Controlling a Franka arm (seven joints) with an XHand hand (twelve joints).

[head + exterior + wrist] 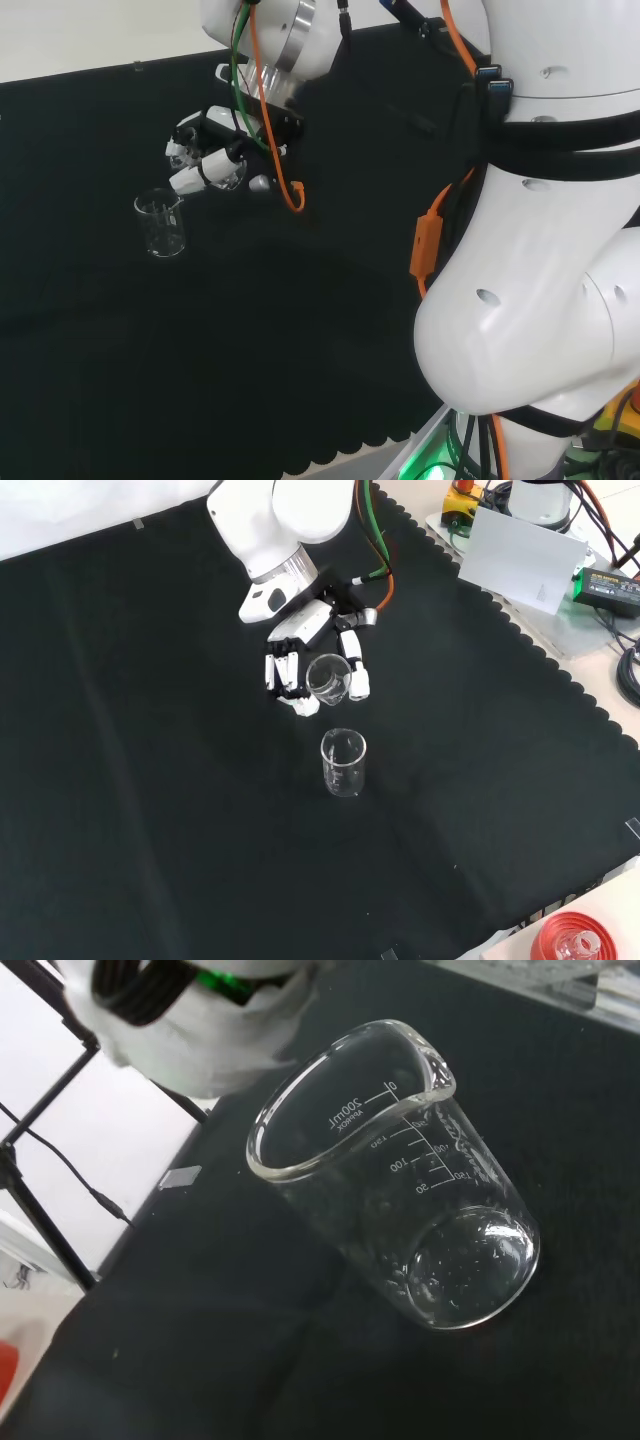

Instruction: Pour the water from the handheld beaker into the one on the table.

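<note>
Front view: your hand [300, 665] grips the tilted handheld beaker [328, 678] just beyond the table beaker [343, 763], ready for pouring.

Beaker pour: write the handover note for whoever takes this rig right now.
Hand: shut on the held beaker, above the cloth.
Held beaker: tipped, with its mouth toward the table beaker, beside and above that beaker's rim in the head view.
Table beaker: upright on the cloth, apart from the hand. The wrist view shows droplets and perhaps a little water at its bottom; the level cannot be told.
Done: held beaker brought over and tilted.
Left: check whether any water remains in the held beaker, finish pouring, bring it upright.
</note>
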